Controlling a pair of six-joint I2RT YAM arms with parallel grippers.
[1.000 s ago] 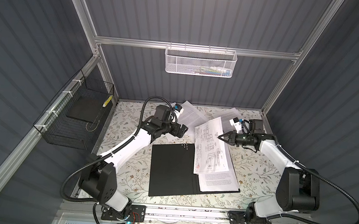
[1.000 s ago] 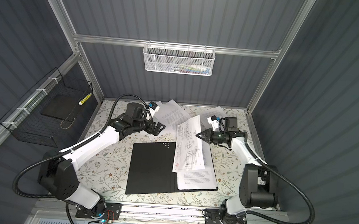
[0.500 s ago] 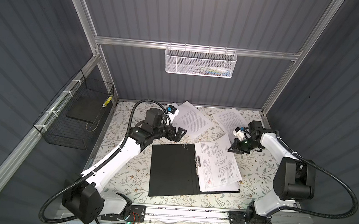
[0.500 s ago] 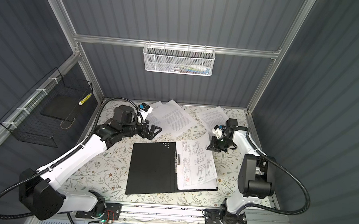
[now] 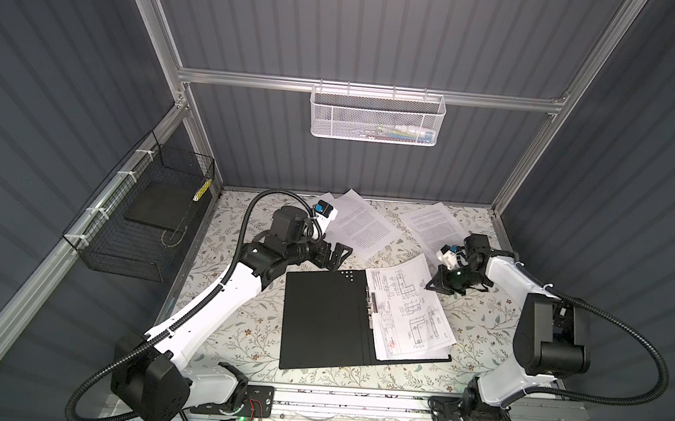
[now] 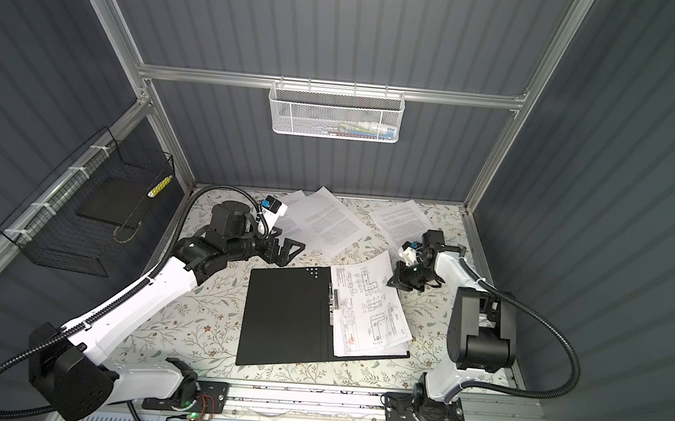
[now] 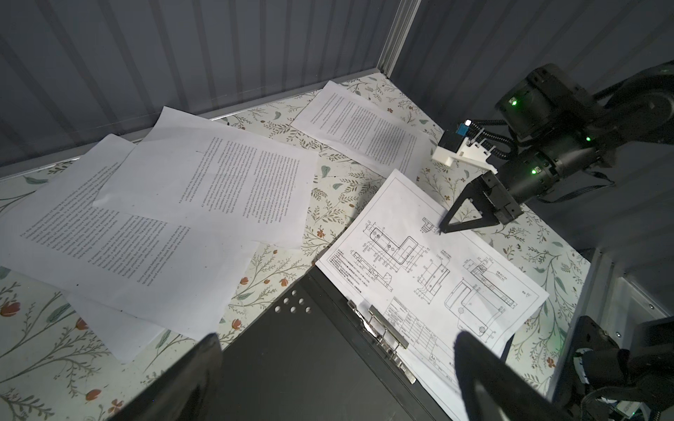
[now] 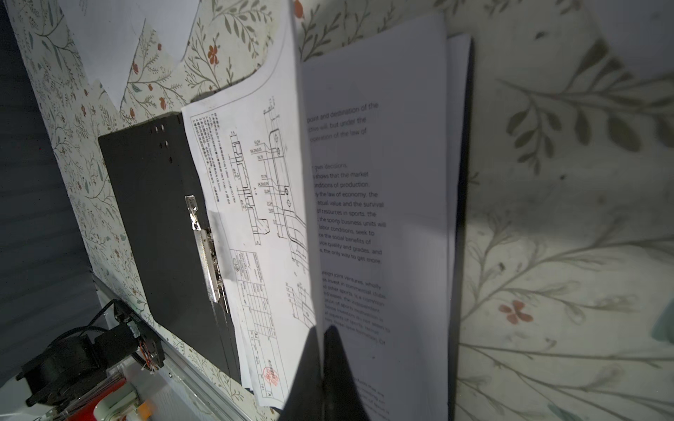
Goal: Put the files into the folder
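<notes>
Lying in closed right pincer (image 7: 441, 231): drawing sheet (image 7: 419, 269) edge, over folder (image 7: 310, 368).

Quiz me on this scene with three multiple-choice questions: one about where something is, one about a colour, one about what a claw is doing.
1. Where does the drawing sheet lie?
A) in the black wire basket
B) on the right half of the open folder
C) under the left arm

2. What colour is the folder's inside?
A) red
B) white
C) black

3. How is the left gripper?
A) open, holding nothing
B) shut on a text sheet
C) shut on the folder

Answers:
1 B: both top views show it just right of the metal clip.
2 C: both opened halves show black.
3 A: in the left wrist view its fingers stand wide apart, gripping nothing.
</notes>
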